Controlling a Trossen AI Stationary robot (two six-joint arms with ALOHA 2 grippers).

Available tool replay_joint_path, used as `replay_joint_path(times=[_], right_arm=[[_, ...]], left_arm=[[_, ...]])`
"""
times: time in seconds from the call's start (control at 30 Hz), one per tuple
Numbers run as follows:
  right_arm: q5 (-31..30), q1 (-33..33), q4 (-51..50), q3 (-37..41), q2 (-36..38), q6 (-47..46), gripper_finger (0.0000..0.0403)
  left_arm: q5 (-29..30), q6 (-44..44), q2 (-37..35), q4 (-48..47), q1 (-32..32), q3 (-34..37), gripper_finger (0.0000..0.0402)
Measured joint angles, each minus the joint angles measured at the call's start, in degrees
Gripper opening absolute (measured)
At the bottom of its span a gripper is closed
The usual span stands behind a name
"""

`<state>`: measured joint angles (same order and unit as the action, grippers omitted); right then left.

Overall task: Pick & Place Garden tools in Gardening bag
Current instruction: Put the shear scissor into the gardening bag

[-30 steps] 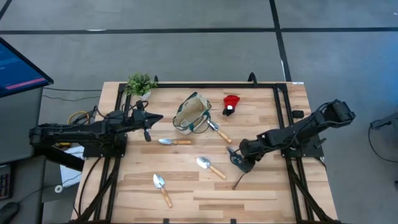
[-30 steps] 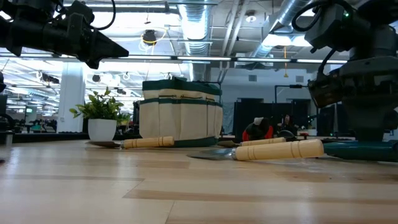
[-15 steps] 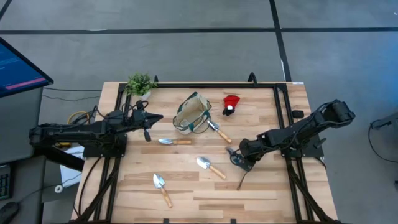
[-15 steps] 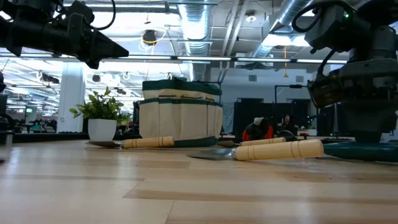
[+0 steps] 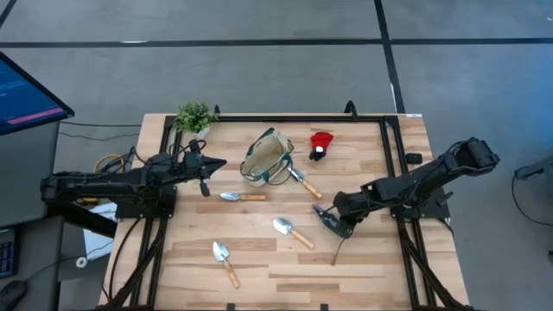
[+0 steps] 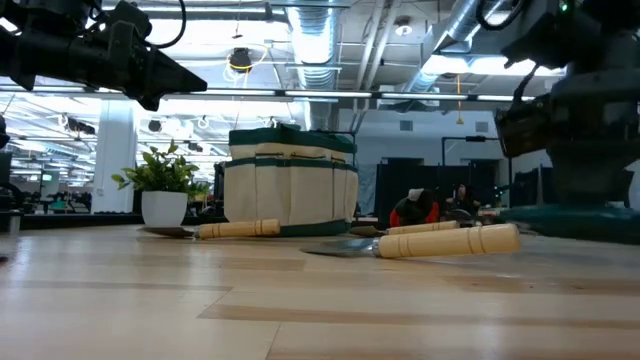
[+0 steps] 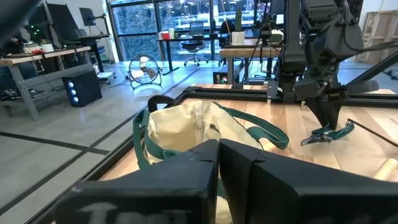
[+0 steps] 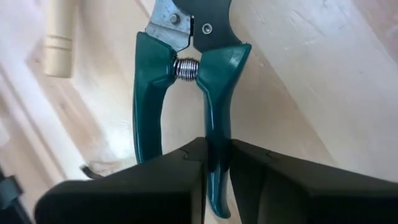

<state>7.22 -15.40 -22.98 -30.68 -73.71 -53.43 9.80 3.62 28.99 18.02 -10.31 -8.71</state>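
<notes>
Your right hand (image 8: 214, 163) pinches one handle of the pruning shears (image 8: 186, 81); lift level, carry left to the gardening bag (image 5: 266, 158). Left hand (image 5: 206, 173) waits, pressed together.

Both arms are showing as matte black, built from chunky jointed segments. The left claw (image 5: 207, 175) is tapering to a narrow dark tip, with thin black cables looping over the arm behind it. The right claw (image 8: 214, 163) is presenting two broad, blocky black fingers (image 8: 149, 186) with flat, smooth faces and squared edges.
</notes>
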Motion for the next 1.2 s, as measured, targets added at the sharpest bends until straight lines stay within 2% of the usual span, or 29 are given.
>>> replay_joint_path(times=[0.3,0.57,0.87,1.2], right_arm=[[-1.1,0.0,-1.4,-1.4,4.4,0.9,0.0032],[-6.0,2.1,-10.1,-12.5,3.9,12.2,0.0032],[-9.1,9.7,-12.9,-21.5,4.0,27.8,0.0032],[-10.3,20.9,-5.8,-23.0,3.3,40.9,0.0032]], left_arm=[[0.0,0.0,0.0,0.0,0.0,0.0,0.0002],[0.0,0.0,0.0,0.0,0.0,0.0,0.0002],[0.0,0.0,0.0,0.0,0.0,0.0,0.0002],[0.0,0.0,0.0,0.1,0.0,0.0,0.0002]])
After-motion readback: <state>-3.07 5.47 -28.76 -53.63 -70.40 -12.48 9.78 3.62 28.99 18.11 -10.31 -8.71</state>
